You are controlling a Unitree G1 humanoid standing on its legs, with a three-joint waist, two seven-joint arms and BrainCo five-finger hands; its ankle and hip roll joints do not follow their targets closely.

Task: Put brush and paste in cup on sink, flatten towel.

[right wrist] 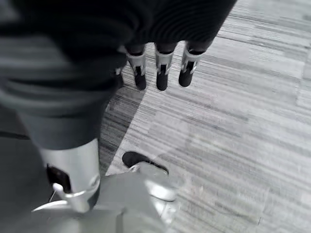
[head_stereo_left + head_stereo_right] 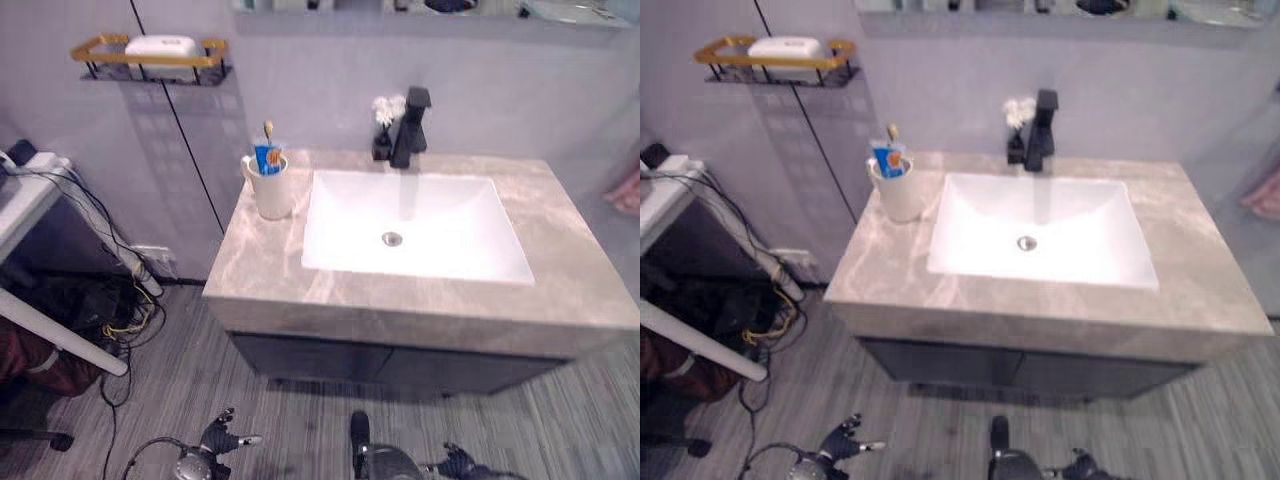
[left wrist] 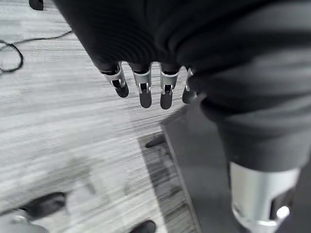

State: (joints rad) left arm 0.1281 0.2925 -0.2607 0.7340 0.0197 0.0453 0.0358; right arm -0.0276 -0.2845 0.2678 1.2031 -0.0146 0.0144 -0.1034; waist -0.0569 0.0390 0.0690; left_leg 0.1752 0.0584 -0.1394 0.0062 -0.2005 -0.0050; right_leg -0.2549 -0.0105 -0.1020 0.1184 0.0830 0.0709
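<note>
While both hands hang low over the grey floor (image 2: 300,440), well below the counter (image 2: 560,280), the cup (image 2: 272,190) stands on the counter's left rear part, just beside the white basin (image 2: 420,225). From the cup rise a brush (image 2: 268,131) and a blue tube of paste (image 2: 266,157), both upright inside it. Left hand (image 3: 141,87) shows its fingers hanging straight and relaxed, holding nothing; right hand (image 1: 160,73) is the same, fingers loose and empty. A black tap (image 2: 411,125) stands behind the basin, with a small dark vase (image 2: 383,140) of white flowers just beside it. On the wall to the left hangs a gold-railed shelf (image 2: 150,55) with a white case (image 2: 160,45) on it. At the far right edge a bit of pink cloth (image 2: 625,190) shows past the counter; whether it is the towel, I cannot tell.
</note>
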